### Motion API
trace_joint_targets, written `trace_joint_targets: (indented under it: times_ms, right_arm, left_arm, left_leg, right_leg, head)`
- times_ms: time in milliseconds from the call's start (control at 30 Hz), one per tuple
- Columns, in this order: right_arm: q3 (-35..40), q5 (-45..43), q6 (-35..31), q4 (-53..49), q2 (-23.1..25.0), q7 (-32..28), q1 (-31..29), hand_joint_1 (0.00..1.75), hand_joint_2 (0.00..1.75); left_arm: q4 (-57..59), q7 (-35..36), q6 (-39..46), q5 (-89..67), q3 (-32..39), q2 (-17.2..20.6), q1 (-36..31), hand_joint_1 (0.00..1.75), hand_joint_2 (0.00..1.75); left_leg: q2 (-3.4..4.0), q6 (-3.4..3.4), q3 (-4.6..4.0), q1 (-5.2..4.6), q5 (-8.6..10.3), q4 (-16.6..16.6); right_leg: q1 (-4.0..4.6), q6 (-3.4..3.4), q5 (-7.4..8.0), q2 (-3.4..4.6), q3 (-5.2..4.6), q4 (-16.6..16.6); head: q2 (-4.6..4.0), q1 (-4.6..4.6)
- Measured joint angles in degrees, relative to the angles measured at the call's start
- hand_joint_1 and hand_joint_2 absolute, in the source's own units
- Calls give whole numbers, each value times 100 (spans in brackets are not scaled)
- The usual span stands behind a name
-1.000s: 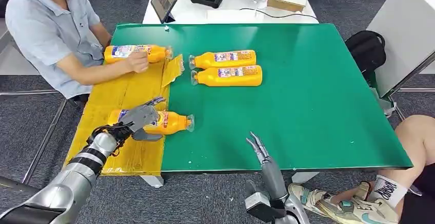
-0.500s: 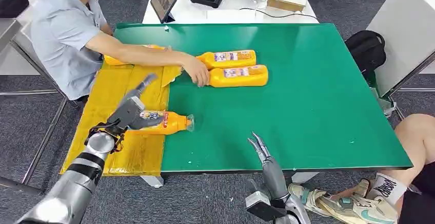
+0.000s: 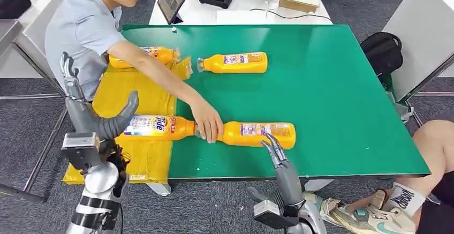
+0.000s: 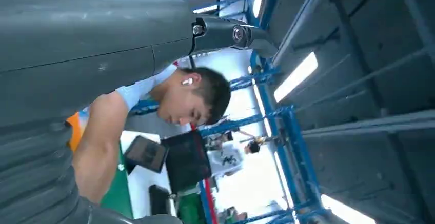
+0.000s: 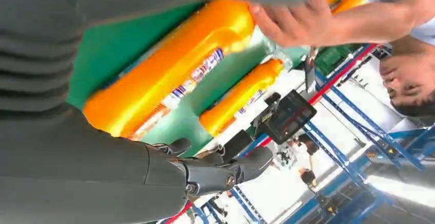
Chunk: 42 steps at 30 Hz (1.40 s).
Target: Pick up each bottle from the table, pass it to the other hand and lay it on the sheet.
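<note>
from the head view, the left robot hand (image 3: pixel 88 113) is raised off the near left corner of the green surface (image 3: pixel 332 100), fingers pointing up and spread apart, thumb out to the side, nothing in it. just beyond its thumb a bottle on the sheet (image 3: pixel 158 127) lies on its side, label up, with its neck reaching over the edge of the yellow sheet (image 3: pixel 134 97). a seated person's hand (image 3: pixel 207 127) rests where that bottle's cap meets the cap end of a near bottle (image 3: pixel 257 135), which lies on the bare green. the right robot hand (image 3: pixel 275 151) stands at the near edge of the surface, fingers up and slightly apart, tips right beside the near bottle, holding nothing. a far bottle (image 3: pixel 235 62) lies alone further back, and another bottle by the person (image 3: pixel 142 56) lies at the sheet's far end.

left wrist view: the grey robot hand fills one side, with the person behind it.

right wrist view: the near bottle (image 5: pixel 169 70) lies just past the open fingers (image 5: pixel 225 170), with the person's hand (image 5: pixel 295 21) at its cap end and the far bottle (image 5: pixel 241 98) beyond.
</note>
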Motion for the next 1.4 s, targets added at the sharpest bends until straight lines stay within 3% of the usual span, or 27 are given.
trace_joint_targets:
  times_ms: [200,367,633,1200,1400]
  right_arm:
    - [-341,1351,42,-8,-339,1091,-413,0,175]
    - [-765,1906,127,589,-610,1211,-1227,0,175]
    - [-741,2139,179,2101,-470,1372,-2198,0,175]
    - [-548,1713,649,3196,-240,1121,-2516,0,175]
    - [-457,2204,383,3412,-245,2091,-2676,0,175]
  left_arm:
    - [-273,173,377,-243,37,-11,456,0,175]
    - [-310,179,432,-728,-39,-55,714,0,175]
    - [-293,424,362,-986,-313,-70,685,0,175]
    - [-67,538,292,-1139,-439,-66,499,0,175]
    - [-61,640,271,-1163,-457,-59,507,0,175]
  left_leg:
    - [-2,2,1,-5,1,0]
    - [1,7,2,-9,4,1]
    - [1,4,5,2,7,1]
    - [0,5,6,0,7,1]
    - [2,5,8,0,7,1]
  right_leg:
    - [-4,1,2,-1,1,-1]
    - [-8,8,8,2,3,-2]
    - [2,8,7,0,2,2]
    - [1,7,7,1,3,0]
    - [1,7,8,1,6,1]
  head:
    - [0,0]
    - [0,-2]
    - [0,2]
    - [0,0]
    - [0,2]
